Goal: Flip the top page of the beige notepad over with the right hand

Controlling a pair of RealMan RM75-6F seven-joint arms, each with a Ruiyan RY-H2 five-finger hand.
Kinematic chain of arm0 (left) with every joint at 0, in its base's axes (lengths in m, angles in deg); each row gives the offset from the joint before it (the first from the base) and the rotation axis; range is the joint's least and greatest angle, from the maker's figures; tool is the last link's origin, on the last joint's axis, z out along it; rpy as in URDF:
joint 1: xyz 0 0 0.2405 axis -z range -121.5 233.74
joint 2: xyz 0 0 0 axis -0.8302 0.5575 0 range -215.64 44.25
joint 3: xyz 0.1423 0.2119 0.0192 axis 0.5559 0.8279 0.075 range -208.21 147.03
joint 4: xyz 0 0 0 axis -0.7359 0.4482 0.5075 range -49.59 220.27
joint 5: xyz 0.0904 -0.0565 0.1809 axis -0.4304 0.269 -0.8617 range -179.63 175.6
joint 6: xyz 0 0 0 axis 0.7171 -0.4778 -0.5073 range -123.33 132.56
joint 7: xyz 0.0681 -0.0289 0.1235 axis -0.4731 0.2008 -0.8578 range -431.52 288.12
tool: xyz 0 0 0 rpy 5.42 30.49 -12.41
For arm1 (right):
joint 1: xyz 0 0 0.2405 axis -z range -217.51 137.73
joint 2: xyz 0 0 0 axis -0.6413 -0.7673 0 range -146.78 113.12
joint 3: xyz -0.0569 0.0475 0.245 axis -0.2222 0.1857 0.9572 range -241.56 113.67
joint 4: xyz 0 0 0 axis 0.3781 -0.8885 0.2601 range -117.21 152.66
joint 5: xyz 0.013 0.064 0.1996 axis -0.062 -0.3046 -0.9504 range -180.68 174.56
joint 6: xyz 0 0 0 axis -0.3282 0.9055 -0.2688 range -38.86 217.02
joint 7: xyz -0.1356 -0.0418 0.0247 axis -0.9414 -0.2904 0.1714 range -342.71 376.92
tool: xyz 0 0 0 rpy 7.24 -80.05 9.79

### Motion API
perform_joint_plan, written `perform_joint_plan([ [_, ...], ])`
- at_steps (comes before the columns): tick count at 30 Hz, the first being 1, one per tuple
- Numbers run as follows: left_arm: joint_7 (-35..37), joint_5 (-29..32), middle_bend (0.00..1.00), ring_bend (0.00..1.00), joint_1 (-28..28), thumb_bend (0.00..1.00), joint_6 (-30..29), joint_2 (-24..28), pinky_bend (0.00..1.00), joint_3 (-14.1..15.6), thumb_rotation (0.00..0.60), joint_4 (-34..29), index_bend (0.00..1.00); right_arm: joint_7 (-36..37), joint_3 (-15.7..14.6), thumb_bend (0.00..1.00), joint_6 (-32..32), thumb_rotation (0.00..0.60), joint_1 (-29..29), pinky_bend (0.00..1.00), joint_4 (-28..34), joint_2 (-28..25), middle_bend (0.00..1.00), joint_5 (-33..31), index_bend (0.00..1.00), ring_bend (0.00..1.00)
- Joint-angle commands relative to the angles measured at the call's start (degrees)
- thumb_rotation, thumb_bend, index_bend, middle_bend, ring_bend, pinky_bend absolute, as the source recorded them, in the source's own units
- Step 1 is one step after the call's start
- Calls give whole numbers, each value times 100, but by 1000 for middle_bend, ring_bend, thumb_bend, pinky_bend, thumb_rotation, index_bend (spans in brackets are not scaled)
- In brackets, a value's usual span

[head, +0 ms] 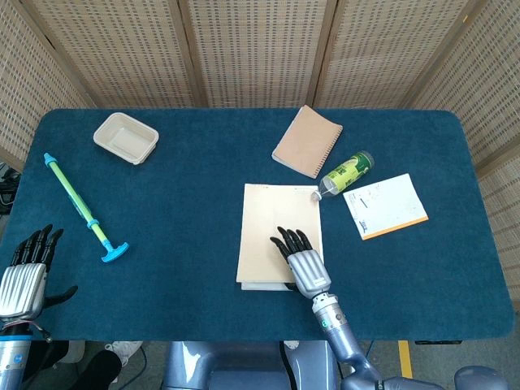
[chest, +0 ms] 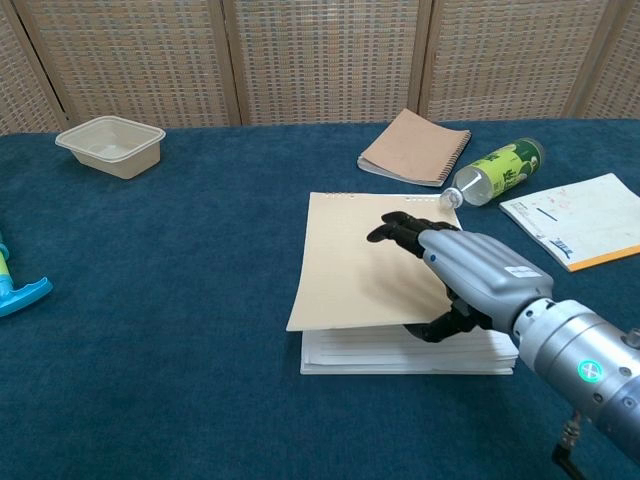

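The beige notepad lies at the table's middle, near the front edge. Its top page is lifted at the near end and slopes up away from the white stack of pages below. My right hand pinches that page at its near right corner. Its fingers lie on top and the thumb sits underneath, as the chest view shows around the right hand. My left hand hovers open at the table's front left corner, holding nothing.
A brown spiral notebook and a green bottle lie just beyond the notepad. To the right is a white sheet with an orange edge. A beige tray and a blue-green stick tool are at the left.
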Motion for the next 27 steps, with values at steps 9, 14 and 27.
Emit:
perform_joint_plan([
  [9, -8, -3, 0, 0, 4, 68, 3, -12, 77, 4, 600, 11, 0, 56, 0, 715, 173, 600, -130, 376, -89, -31, 363, 127, 480, 284],
  [14, -11, 6, 0, 0, 9, 68, 15, -13, 78, 3, 600, 15, 0, 166, -28, 750, 249, 600, -151, 501, -140, -76, 429, 211, 553, 360],
  [27, -57, -12, 0, 0, 4, 68, -5, -30, 78, 14, 600, -2, 0, 724, -366, 790, 355, 600, -37, 612, 205, -701, 562, 472, 676, 502],
])
